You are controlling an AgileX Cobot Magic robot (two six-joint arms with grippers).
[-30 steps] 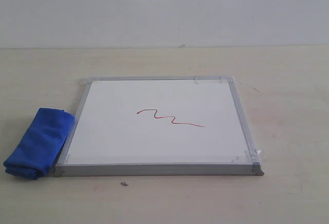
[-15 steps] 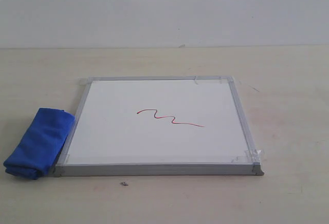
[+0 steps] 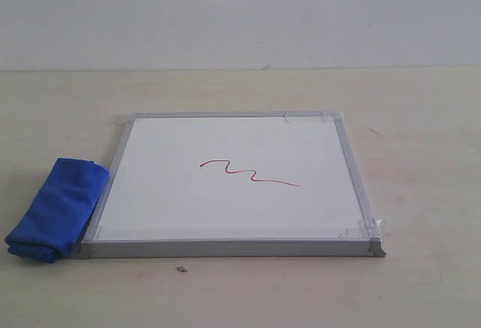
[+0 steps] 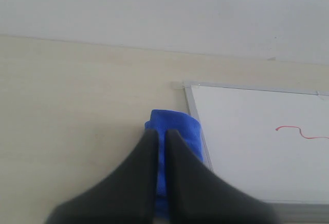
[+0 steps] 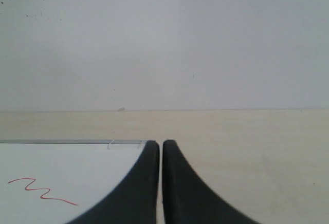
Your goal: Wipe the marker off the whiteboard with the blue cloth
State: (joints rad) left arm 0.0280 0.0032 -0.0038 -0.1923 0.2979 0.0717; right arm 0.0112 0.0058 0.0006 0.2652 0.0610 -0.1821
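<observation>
The whiteboard (image 3: 233,181) lies flat on the table, silver-framed, with the red marker squiggle (image 3: 249,172) near its middle. The blue cloth (image 3: 56,208) rests as a thick bundle against the board's left edge. Neither gripper shows in the exterior view. In the left wrist view my left gripper (image 4: 161,133) is shut with nothing in it, hanging above and short of the blue cloth (image 4: 177,124), with the whiteboard (image 4: 252,131) and the marker (image 4: 300,131) beside it. My right gripper (image 5: 161,144) is shut and empty, over the whiteboard's (image 5: 67,167) corner, the marker (image 5: 41,190) off to one side.
A small dark speck (image 3: 181,270) lies on the beige table (image 3: 421,117) in front of the board. Clear tape bits (image 3: 364,229) stick out at the board's near right corner. A pale wall (image 3: 240,12) closes the back.
</observation>
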